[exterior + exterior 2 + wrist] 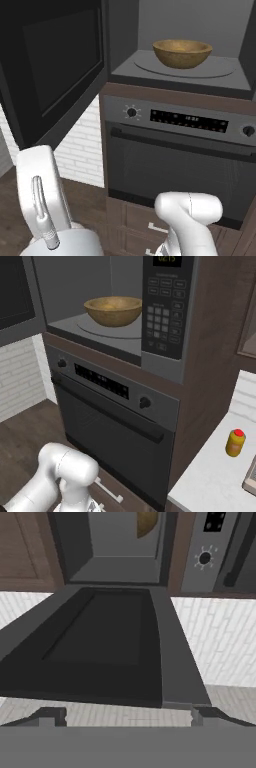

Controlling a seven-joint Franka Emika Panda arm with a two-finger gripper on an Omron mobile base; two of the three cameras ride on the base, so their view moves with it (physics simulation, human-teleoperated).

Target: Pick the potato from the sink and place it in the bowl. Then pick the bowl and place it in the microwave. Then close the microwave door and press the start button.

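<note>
The tan wooden bowl (pixel 182 52) (pixel 113 310) stands on the round turntable inside the open microwave (pixel 150 75) (pixel 70 296). The potato is hidden from me and the sink is out of view. The microwave door (pixel 55 65) hangs swung out to the left of the cavity. In the hand view, which is rolled sideways, the door's dark window panel (pixel 105 647) lies broad just beyond my gripper (pixel 127 717). The gripper is open with nothing between its fingertips (pixel 50 716). A sliver of the bowl (pixel 146 523) shows in the cavity behind the door.
The microwave's keypad (pixel 165 306) is on the right of the cavity. Below sits a knobbed oven (pixel 175 165) (pixel 115 421) with a bar handle and drawers under it. A yellow bottle with a red cap (pixel 235 442) stands on the counter at right. White brick wall lies left.
</note>
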